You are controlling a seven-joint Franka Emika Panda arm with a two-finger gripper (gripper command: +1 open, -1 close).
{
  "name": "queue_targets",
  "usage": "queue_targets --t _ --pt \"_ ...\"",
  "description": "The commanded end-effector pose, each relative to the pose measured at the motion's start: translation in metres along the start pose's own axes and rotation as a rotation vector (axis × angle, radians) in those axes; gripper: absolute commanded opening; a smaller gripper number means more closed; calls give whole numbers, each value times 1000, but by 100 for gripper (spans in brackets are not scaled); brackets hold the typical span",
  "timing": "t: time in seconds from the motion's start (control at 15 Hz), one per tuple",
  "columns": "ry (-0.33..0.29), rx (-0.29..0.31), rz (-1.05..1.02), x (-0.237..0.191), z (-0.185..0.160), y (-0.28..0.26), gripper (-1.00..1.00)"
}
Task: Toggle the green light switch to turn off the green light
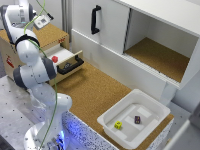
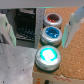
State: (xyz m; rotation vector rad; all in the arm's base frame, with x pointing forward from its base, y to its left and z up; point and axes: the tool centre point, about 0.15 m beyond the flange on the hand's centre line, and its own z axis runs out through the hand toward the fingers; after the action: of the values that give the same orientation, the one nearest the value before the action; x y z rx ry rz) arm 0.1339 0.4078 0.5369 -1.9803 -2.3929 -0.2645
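Note:
In the wrist view, a row of three round buttons sits on a wooden box edge. The green light switch glows bright green-cyan, lit, beside a blue button and a red button. My gripper is open above the row. One finger stands off the box side and the other finger is over the cork top. It holds nothing. In the exterior view the gripper hovers over the wooden box. The green switch is hidden there behind the arm.
A red block sits inside an open drawer with a black handle. A white cabinet with a black handle stands behind. A white tray holds a yellow cube and a dark cube.

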Motion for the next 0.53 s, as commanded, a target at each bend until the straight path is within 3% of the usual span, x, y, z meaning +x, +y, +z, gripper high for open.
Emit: queue_targets --t 0.0,0.47 --pt "-108 43 0 20 15 1 -100" --pt "-127 54 -21 27 26 2 -100"
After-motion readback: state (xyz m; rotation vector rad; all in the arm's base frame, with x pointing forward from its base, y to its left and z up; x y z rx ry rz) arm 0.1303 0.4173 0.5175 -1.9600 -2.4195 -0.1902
